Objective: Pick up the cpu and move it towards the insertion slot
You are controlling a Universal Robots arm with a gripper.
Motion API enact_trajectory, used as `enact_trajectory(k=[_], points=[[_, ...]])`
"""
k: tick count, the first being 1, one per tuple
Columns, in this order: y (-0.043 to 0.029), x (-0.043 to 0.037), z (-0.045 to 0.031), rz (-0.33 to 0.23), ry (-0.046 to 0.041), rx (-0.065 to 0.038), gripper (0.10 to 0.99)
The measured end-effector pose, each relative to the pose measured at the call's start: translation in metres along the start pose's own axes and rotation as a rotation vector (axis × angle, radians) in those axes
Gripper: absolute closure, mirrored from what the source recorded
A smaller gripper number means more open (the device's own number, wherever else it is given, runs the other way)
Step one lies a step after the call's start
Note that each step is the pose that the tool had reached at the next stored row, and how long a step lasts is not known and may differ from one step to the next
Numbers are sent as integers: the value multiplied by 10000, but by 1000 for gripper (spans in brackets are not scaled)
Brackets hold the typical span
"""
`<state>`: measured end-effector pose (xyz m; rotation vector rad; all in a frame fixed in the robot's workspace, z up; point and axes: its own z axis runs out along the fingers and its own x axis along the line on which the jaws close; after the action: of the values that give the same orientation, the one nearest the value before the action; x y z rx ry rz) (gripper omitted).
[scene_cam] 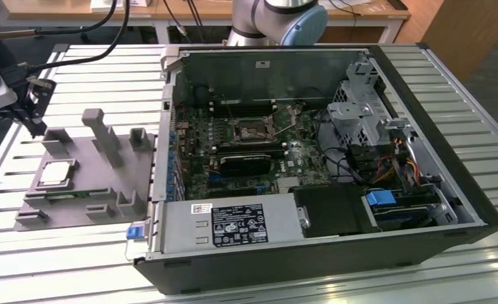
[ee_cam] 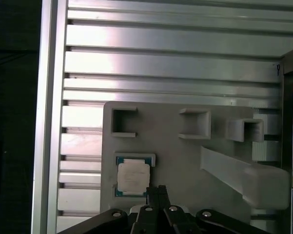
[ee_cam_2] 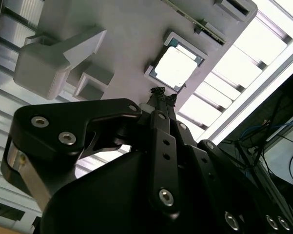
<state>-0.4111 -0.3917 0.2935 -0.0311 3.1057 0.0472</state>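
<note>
Cpu [scene_cam: 56,172]: lies flat in a square recess of the grey fixture plate [scene_cam: 92,193], shiny top up, pale rim visible all round in the first wrist view [ee_cam: 133,176]. It is outside the computer case [scene_cam: 460,158], on the exterior view's left. Nothing touches it.

Tool [ee_cam: 156,188]: fingers together, holding nothing. In both wrist views the closed tips [ee_cam_2: 162,93] appear just beside one edge of the cpu. In the exterior view the tool hangs above the fixture's far left corner, clear of the plate, so no contact.

Fixture: upright grey blocks [scene_cam: 97,136] and open-sided pockets stand around the cpu's recess. The plate rests on the slatted metal table [scene_cam: 105,69], a little apart from the case's side.

Insertion slot [scene_cam: 250,130]: square socket with silver frame and dark centre, on the motherboard [scene_cam: 231,152] inside the open case. It is well apart from the cpu, toward the exterior view's right, and unoccupied.
</note>
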Motion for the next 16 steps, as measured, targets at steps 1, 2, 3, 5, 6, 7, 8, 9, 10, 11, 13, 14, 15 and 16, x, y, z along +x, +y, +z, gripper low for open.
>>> enact_trajectory(k=[1, 2, 3, 5, 6, 7, 8, 9, 10, 11, 13, 14, 15, 16], points=[[0, 7, 7, 0, -5, 0, 984], [0, 15, 14, 0, -9, 0, 984], [0, 24, 20, -1, -13, 1, 984], [0, 45, 34, -1, -22, 1, 984], [0, 56, 41, -1, -25, 1, 984], [0, 67, 49, -1, -28, 1, 984], [0, 78, 56, -1, -30, 1, 984], [0, 90, 64, 0, -31, 1, 984], [0, 98, 75, -1, -34, 0, 984], [0, 106, 88, -1, -37, -1, 984], [-2, 121, 113, -2, -39, 1, 984], [-2, 127, 128, -2, -42, 0, 984], [-3, 131, 141, -2, -42, 0, 984], [-4, 135, 154, -3, -42, 1, 984]])
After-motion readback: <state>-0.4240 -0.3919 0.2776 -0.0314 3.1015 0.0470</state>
